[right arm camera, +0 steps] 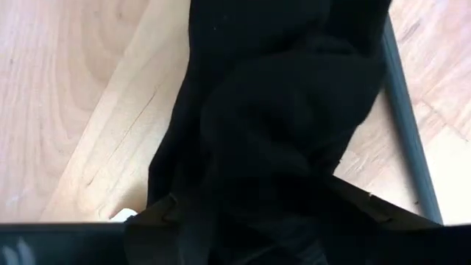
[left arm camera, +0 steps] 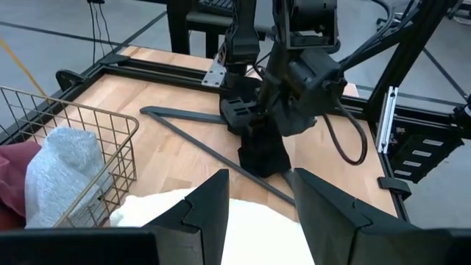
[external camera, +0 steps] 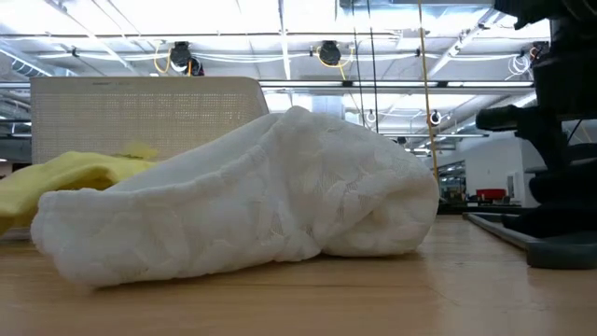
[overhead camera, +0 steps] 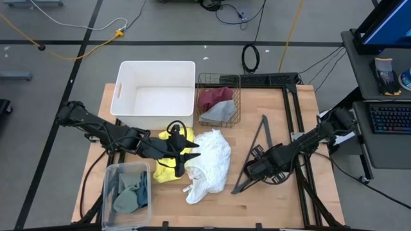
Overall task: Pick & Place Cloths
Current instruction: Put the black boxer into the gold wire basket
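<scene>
the high view looks straight down on the whole table (overhead camera: pixel 257 192). the low view sits at table height, very near the white cloth (external camera: pixel 252 201), and faces the room behind. the left wrist view looks across the table to the other arm (left arm camera: pixel 294 81) and the thin bar (left arm camera: pixel 206 147). the right wrist view looks down, very close, on a black cloth (right arm camera: pixel 272 110). high and low views share the white cloth.

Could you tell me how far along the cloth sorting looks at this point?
Partly done, it seems. Maroon and grey cloths lie in the wire basket, teal and sage ones in the clear container. The right gripper is down on a black cloth; the left gripper is open over the white cloth. The yellow cloth waits; the white bin holds nothing.
</scene>
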You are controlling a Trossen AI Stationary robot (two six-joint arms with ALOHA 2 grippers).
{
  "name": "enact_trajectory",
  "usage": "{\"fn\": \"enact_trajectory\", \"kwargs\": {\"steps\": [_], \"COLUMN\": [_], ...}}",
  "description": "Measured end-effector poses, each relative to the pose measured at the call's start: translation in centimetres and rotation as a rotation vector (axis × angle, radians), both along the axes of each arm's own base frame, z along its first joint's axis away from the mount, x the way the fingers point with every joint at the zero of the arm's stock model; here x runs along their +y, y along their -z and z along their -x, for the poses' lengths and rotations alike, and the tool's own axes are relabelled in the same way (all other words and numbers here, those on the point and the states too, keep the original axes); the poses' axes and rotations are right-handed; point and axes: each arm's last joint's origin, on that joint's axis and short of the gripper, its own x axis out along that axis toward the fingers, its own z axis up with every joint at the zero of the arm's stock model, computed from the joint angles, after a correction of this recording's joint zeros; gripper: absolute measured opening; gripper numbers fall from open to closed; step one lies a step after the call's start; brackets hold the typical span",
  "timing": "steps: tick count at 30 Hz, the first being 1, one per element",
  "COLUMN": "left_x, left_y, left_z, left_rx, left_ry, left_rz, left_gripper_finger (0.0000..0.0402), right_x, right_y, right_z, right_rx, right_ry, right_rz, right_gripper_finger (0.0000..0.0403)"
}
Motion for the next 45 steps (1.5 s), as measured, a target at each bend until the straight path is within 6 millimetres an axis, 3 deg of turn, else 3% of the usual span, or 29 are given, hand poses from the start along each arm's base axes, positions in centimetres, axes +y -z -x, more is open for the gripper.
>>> {"fn": "enact_trajectory", "kwargs": {"steps": [11, 17, 22, 31, 37, 45], "left_x": [0.0, 0.0, 0.0, 0.0, 0.0, 0.0], "left_y": [0.0, 0.0, 0.0, 0.0, 0.0, 0.0], "left_z": [0.0, 0.0, 0.0, 0.0, 0.0, 0.0], "left_rx": [-0.001, -0.001, -0.001, -0.001, 0.000, -0.001], "left_ry": [0.000, 0.000, 0.000, 0.000, -0.001, -0.002], "left_rz": [0.000, 0.000, -0.001, -0.001, -0.001, 0.003], "left_gripper_finger": [0.0152, 0.0152, 0.0152, 0.0152, 0.0152, 0.0152], "right_x": [-0.2, -0.4, -0.8, -1.6, -2.5, -3.6], "right_y": [-1.1, -3.3, -6.9, -15.6, -20.6, -25.3], "right_z": [0.4, 0.8, 1.2, 2.2, 3.3, 4.5], "right_rx": [-0.044, -0.078, -0.148, -0.409, -0.654, -1.081], "right_ry": [0.014, 0.086, 0.163, 0.239, 0.295, 0.278], "right_rz": [-0.025, -0.043, -0.034, -0.108, -0.156, -0.238], "right_gripper_finger": [0.0073, 0.0011, 0.0011, 0.0004, 0.0003, 0.0001]}}
